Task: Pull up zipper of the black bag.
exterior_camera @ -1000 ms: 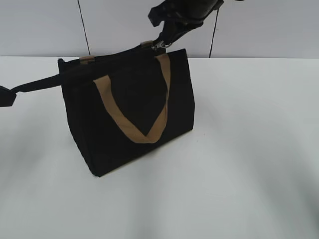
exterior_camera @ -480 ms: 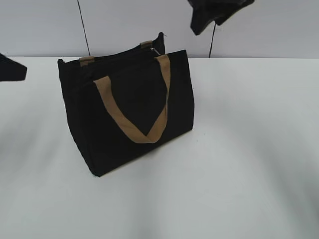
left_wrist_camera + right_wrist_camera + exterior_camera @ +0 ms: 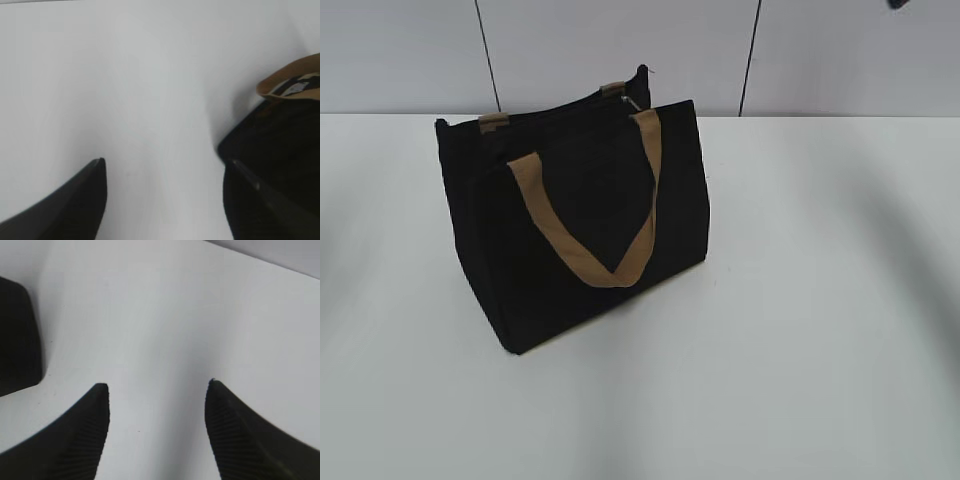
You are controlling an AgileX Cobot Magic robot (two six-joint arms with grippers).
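Black bag (image 3: 580, 230) upright on white bench (image 3: 800, 300), zipper (image 3: 632, 100) pull at far top end, likely shut. Left claw (image 3: 165, 167) wide, empty, just beside bag; right claw (image 3: 157, 390) wide, empty. Best kept clear, no snagging tan handles (image 3: 585, 225).

The place looked like a bare robot test bench in a lab or studio. A plain, matte white tabletop (image 3: 800, 330) filled the lower three quarters of the exterior frame. Across the top ran a pale grey panelled wall (image 3: 620, 50), split by thin dark vertical seams (image 3: 487, 55) at upper left and upper right. Nothing domestic or shop-like showed anywhere.
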